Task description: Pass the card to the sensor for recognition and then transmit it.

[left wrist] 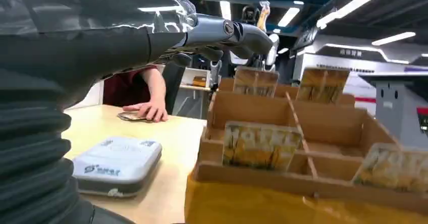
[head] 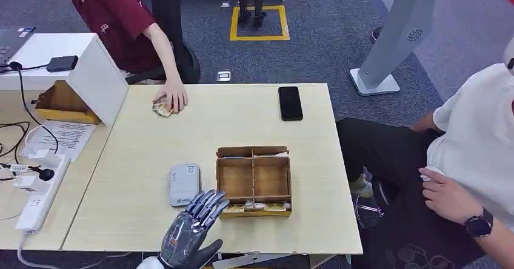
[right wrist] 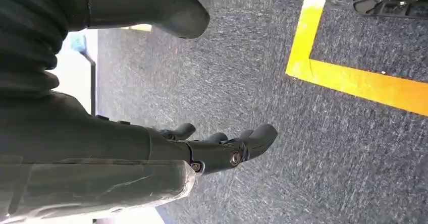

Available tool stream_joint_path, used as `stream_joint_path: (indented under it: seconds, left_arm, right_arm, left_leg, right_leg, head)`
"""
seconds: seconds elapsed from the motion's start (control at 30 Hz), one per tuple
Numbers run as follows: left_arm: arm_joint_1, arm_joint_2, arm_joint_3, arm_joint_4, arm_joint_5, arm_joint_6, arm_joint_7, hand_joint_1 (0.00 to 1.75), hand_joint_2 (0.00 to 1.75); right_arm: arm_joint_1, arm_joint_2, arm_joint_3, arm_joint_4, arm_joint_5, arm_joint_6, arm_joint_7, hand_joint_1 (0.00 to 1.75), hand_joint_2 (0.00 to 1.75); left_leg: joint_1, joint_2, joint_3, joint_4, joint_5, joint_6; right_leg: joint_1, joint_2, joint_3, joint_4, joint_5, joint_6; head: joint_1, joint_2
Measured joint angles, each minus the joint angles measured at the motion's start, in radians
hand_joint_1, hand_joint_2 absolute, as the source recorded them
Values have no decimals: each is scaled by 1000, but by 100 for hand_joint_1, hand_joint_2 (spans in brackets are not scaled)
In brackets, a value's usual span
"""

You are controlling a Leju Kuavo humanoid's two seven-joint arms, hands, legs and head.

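The left hand (head: 193, 229), fingers spread and empty, hovers at the box's (head: 254, 179) seven o'clock, beside the sensor (head: 184, 184) (cards (head: 259, 206) apparently untouched); the right hand (right wrist: 222, 146) hangs loosely open.

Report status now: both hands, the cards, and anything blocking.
Left hand open, empty, above the near edge of the wooden box. Right hand hanging over the floor, empty. Cards upright in the box's front slot, untouched. Sensor beside the box, unobstructed.

Sensor (head: 184, 185) left of box (head: 254, 180); phone (head: 290, 103) behind.
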Motion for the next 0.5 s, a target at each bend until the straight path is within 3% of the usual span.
stream_joint_path:
  seconds: [0.5]
  left_arm:
    - [-79,-47,-31,175,30,12,0,0,175]
  right_arm:
    - [-7,0,-1,0,28,13,7,0,175]
  left_leg:
    - [0,0,0,0,0,0]
  right_leg:
    - [0,0,0,0,0,0]
  head:
    - [0,0]
